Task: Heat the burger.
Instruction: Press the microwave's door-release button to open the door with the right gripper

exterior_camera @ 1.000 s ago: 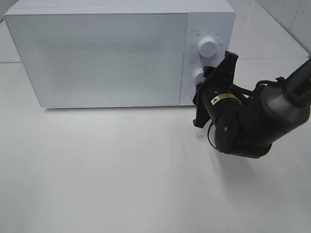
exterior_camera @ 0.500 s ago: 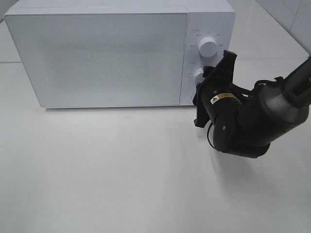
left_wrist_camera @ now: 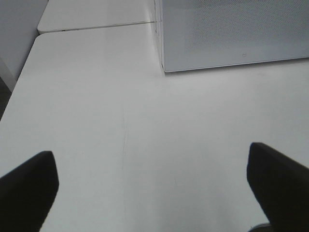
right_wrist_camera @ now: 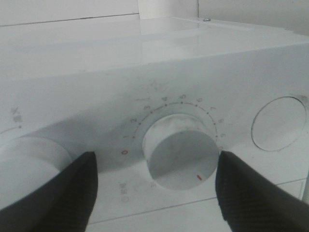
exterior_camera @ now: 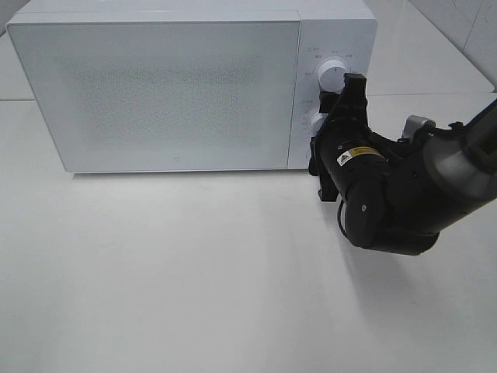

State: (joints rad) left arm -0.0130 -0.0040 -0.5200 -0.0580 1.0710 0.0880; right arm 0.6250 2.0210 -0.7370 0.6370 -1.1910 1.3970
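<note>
The burger is not in view. The white microwave [exterior_camera: 178,93] stands at the back of the table with its door shut. My right gripper [exterior_camera: 330,118] is at the control panel, its two fingers standing on either side of the lower knob [exterior_camera: 317,120]. In the right wrist view the gripper [right_wrist_camera: 154,193] is open, with that round white knob [right_wrist_camera: 179,150] between the dark fingers [right_wrist_camera: 63,193] and a gap only on the left side. My left gripper [left_wrist_camera: 149,188] is open and empty over bare table, outside the exterior view.
The upper knob [exterior_camera: 332,75] sits just above the right gripper's upper finger. The white table [exterior_camera: 194,272] stretches in front of the microwave. The left wrist view shows the microwave's lower front corner [left_wrist_camera: 166,67] and the table's edge [left_wrist_camera: 19,87].
My right gripper has rolled a little and moved closer to the panel, its upper finger now nearer the upper knob. The microwave has not moved.
</note>
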